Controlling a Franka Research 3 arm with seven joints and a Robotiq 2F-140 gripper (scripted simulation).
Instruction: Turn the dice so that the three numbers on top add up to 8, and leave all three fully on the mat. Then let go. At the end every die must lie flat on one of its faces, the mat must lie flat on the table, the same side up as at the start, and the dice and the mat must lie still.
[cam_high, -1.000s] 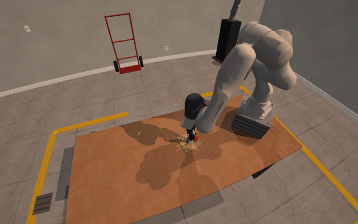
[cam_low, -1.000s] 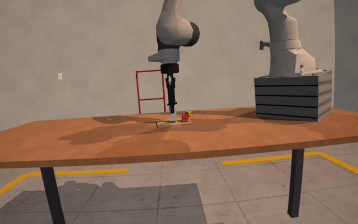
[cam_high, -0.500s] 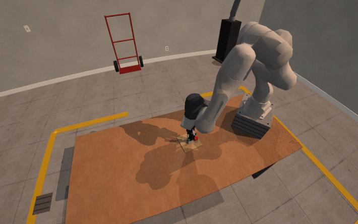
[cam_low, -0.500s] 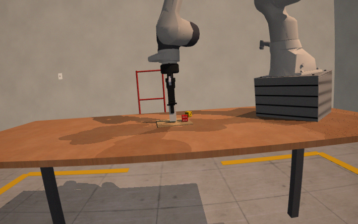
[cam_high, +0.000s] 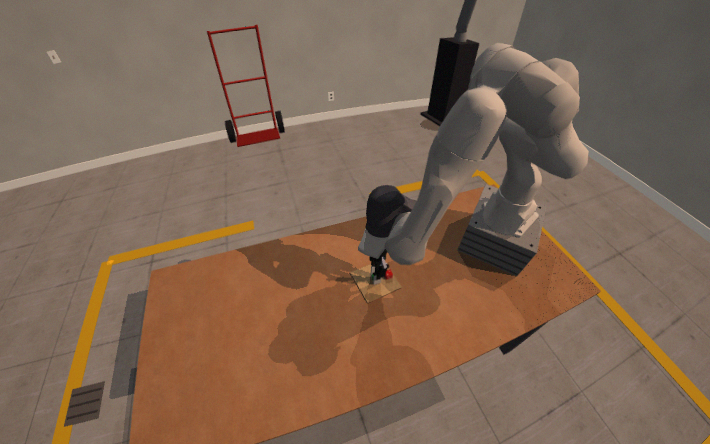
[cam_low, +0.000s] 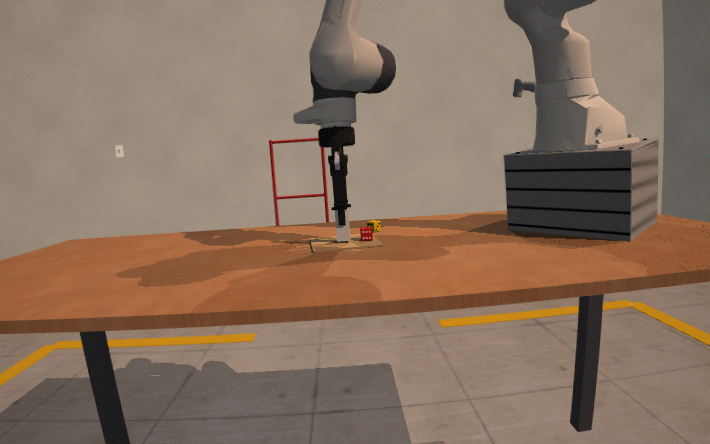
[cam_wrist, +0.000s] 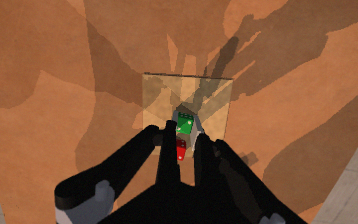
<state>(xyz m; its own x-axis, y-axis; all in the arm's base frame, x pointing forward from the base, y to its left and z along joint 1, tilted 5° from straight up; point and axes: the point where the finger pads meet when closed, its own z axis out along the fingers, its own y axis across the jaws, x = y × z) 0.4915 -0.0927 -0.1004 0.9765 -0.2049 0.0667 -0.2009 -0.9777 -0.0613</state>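
Note:
A small tan mat (cam_high: 378, 293) (cam_low: 322, 245) (cam_wrist: 160, 95) lies flat on the wooden table (cam_high: 219, 335) (cam_low: 209, 293). My gripper (cam_high: 374, 277) (cam_low: 342, 236) (cam_wrist: 184, 120) points straight down onto the mat, shut on a green die (cam_high: 373, 272) (cam_wrist: 186, 124), low at the mat's surface. A red die (cam_high: 389, 273) (cam_low: 366, 233) (cam_wrist: 181, 149) stands close beside the fingers on the mat. A yellow die (cam_low: 373, 225) sits just behind the red one; I cannot tell whether it is on the mat. It is hidden in the other views.
The robot's grey base block (cam_high: 500, 246) (cam_low: 575, 193) stands on the table's far right part. A red hand truck (cam_high: 243, 83) stands on the floor by the wall, far from the table.

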